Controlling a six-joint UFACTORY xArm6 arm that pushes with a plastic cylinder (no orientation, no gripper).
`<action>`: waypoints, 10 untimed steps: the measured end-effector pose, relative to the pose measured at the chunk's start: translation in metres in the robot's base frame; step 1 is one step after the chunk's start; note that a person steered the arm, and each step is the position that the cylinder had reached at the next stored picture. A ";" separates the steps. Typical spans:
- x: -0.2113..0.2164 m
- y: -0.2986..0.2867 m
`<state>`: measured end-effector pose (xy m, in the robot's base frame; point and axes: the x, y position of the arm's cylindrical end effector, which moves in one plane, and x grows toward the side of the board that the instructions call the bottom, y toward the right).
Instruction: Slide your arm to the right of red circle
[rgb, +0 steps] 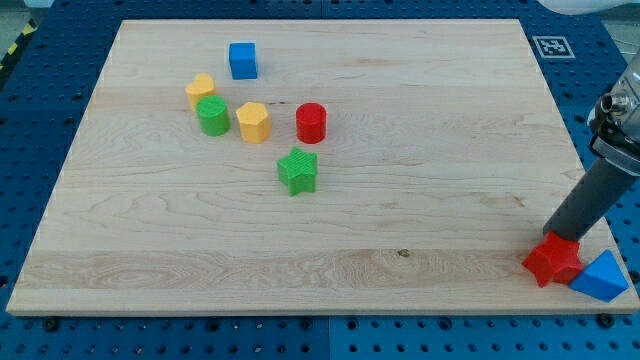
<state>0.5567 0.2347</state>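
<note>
Reds: two, red circle (311, 122) mid-board, red star (552, 260) bottom right
Blues: two, blue cube (243, 60), blue triangle (602, 276)
Yellows: two, yellow heart (200, 90), yellow hexagon (253, 122)
Greens: two, green cylinder (212, 116), green star (298, 170)
Rod: my tip (552, 238) touches the red star, grips nothing

views: just the one camera, so nothing overlaps with a second angle
position: up high, in front of the wooden board (400, 200), looking down at a slant rather than straight overhead
facing: toward the board's far edge, which looks shorter than the near edge, so the sides taper in toward the view's top
closeness: mid-range, the whole board fits in frame with a strip of blue perforated table (610, 120) showing round it
edges: the arm (600, 180) comes in from the view's right and gets cut off by the frame
extras: a black-and-white marker tag (551, 46) sits by the board's top right corner
</note>
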 end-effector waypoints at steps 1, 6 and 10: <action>-0.004 -0.042; -0.007 -0.080; -0.009 -0.081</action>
<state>0.5480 0.1534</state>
